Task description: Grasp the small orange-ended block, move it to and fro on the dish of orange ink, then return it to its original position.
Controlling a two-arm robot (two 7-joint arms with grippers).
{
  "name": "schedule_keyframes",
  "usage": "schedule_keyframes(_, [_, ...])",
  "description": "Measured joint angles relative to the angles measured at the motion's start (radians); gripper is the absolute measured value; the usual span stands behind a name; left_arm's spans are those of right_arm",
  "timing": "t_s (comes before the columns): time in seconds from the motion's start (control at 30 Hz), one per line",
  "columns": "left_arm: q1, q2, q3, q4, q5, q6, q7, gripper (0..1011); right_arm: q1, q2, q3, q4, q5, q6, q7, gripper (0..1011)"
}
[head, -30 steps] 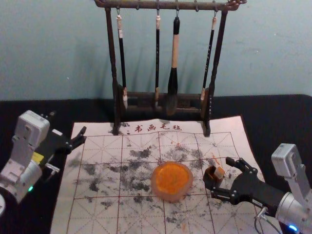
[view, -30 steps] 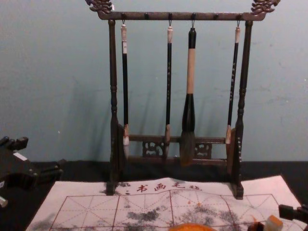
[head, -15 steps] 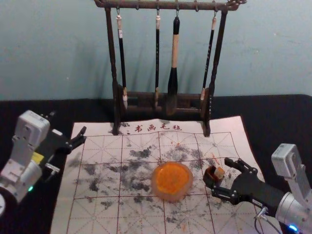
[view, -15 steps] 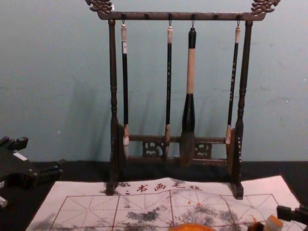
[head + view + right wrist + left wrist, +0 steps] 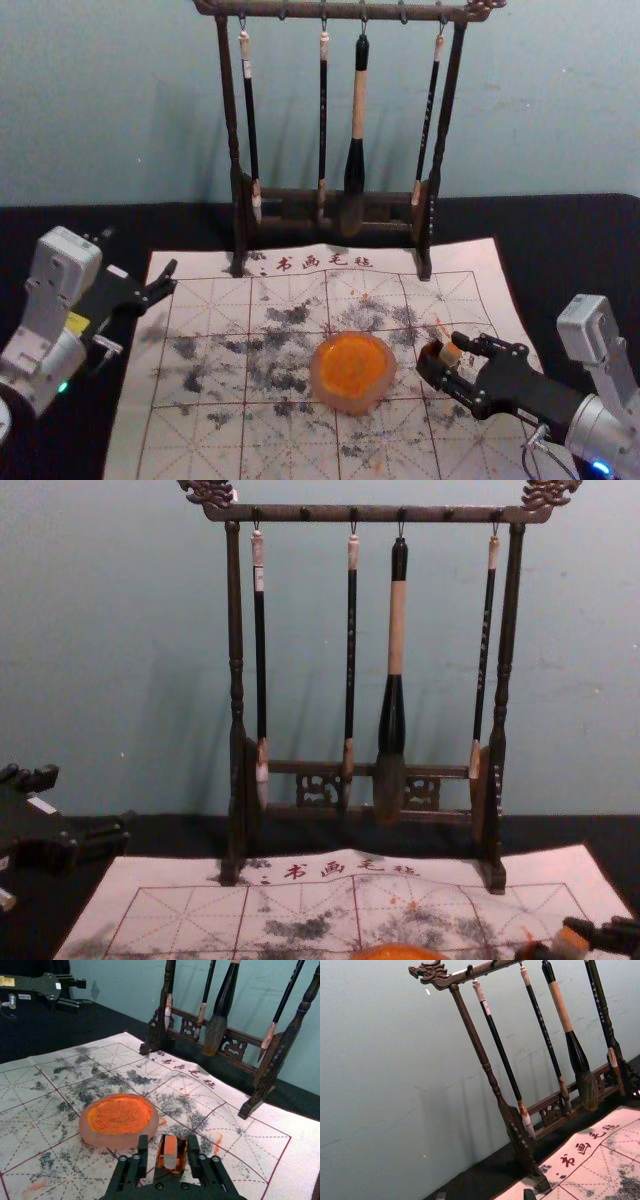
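At right, the block (image 5: 170, 1153) may be tilted if the partly open right gripper (image 5: 168, 1141) is closed unevenly; the spread left gripper (image 5: 88, 802) is parked left.

Right gripper (image 5: 448, 361) reaching inward, fingers partly parted — left gripper (image 5: 140, 251) parked at left, spread wide

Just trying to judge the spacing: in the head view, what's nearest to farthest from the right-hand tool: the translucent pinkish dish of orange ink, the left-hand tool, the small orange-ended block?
From the right-hand tool:
1. Block: right side, between its fingers.
2. Dish: around the mat's middle, left of the block.
3. Left-hand tool: far left, by the mat's edge.
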Motion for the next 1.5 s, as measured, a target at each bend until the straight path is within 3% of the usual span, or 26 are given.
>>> schedule_keyframes(0.4, [0.000,0.000,0.000,0.000,0.000,0.000,0.000,1001,0.000,0.000,0.000,0.000,0.000,0.000,0.000,92])
schedule_keyframes(1.2, [0.000,0.000,0.000,0.000,0.000,0.000,0.000,1001,0.000,0.000,0.000,0.000,0.000,0.000,0.000,82])
schedule_keyframes(1.5, [0.000,0.000,0.000,0.000,0.000,0.000,0.000,1001,-0.004,-0.010,0.017,0.002,0.004,0.007,0.036,82])
